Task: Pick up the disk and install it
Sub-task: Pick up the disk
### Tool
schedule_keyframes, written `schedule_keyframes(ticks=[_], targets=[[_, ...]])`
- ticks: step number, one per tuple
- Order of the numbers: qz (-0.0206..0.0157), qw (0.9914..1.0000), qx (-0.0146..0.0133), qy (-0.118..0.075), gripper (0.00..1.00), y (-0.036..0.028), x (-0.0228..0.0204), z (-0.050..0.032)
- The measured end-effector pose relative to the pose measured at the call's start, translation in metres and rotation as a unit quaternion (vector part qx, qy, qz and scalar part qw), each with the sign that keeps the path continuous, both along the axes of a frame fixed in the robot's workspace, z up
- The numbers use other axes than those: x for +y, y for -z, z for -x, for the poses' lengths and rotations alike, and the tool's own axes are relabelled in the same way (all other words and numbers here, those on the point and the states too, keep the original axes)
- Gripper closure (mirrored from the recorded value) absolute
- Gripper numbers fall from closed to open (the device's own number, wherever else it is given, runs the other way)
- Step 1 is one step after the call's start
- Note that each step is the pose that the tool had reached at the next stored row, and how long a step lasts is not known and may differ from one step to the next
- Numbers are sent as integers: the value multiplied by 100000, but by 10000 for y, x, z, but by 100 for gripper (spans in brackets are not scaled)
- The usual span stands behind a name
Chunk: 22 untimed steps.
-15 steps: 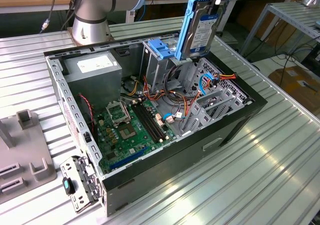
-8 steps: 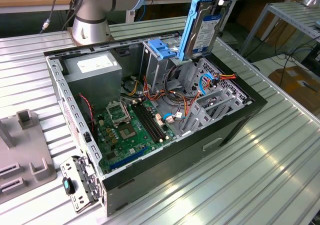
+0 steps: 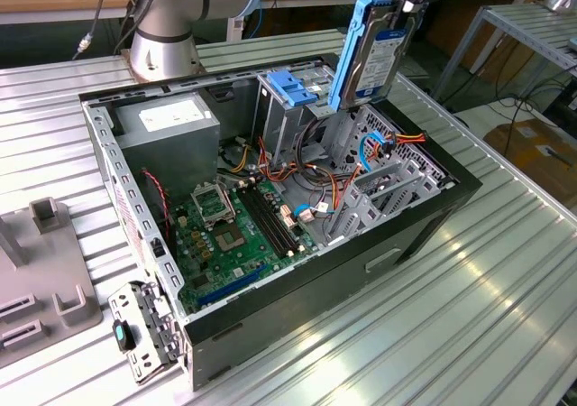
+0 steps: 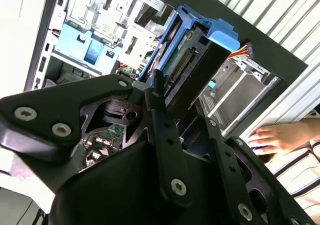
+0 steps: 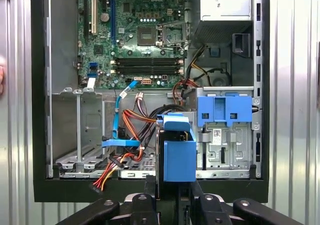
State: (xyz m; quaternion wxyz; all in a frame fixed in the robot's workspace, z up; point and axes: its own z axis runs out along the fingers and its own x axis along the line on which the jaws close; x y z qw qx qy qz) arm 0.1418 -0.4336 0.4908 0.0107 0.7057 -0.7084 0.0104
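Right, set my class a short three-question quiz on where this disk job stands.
1. True or false: the disk lies flat inside the case.
2. What does the gripper hold? A nothing, B the disk, C a cable.
3. What colour are the disk's rails?

Key: 1 false, it is held on edge above the case. 2 B. 3 blue.
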Motion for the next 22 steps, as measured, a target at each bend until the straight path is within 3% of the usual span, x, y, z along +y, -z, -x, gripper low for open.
schedule_keyframes(ticks=[12,22], targets=[[17,100000,-1,0,65,-2,-4,-13],[39,100000,-1,0,65,-69,-4,-14]])
